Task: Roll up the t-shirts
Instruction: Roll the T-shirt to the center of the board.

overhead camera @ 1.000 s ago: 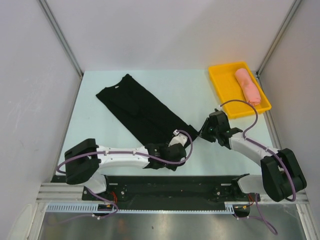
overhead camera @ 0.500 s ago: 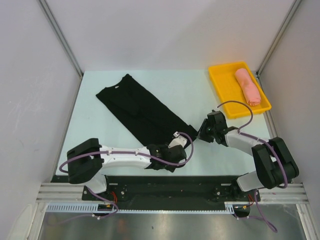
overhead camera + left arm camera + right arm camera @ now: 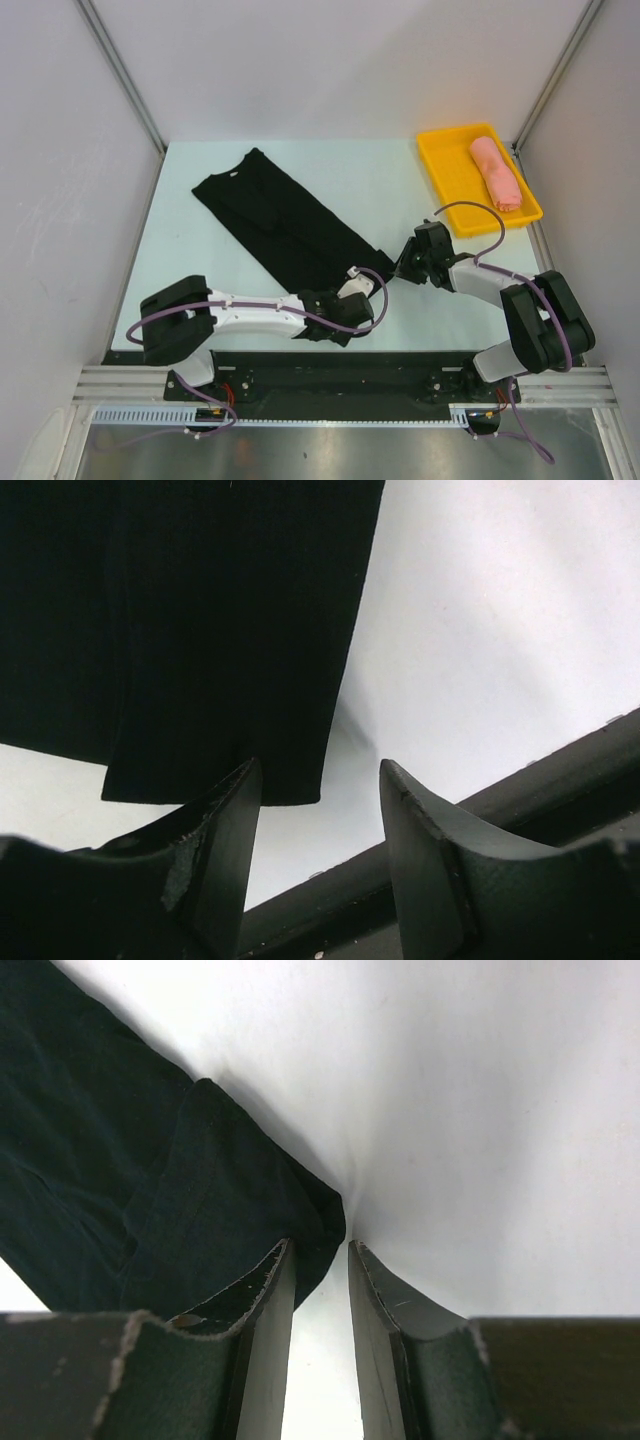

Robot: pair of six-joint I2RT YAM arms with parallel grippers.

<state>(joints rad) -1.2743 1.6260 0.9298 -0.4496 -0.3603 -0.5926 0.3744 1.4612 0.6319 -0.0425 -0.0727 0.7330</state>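
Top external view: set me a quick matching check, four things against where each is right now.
Things: 1 black t-shirt; 2 pink t-shirt roll; 3 yellow tray; 4 left gripper.
Places: A inside the tray; B open at the black shirt's near hem; C table's far right corner; D laid out diagonally across the table.
Pairs: 1-D, 2-A, 3-C, 4-B.

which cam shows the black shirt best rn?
Top external: most of the black shirt is in view, folded into a long strip lying diagonally on the table. Left wrist shows only one corner of its near end, close up. Right wrist shows only another corner of that end.
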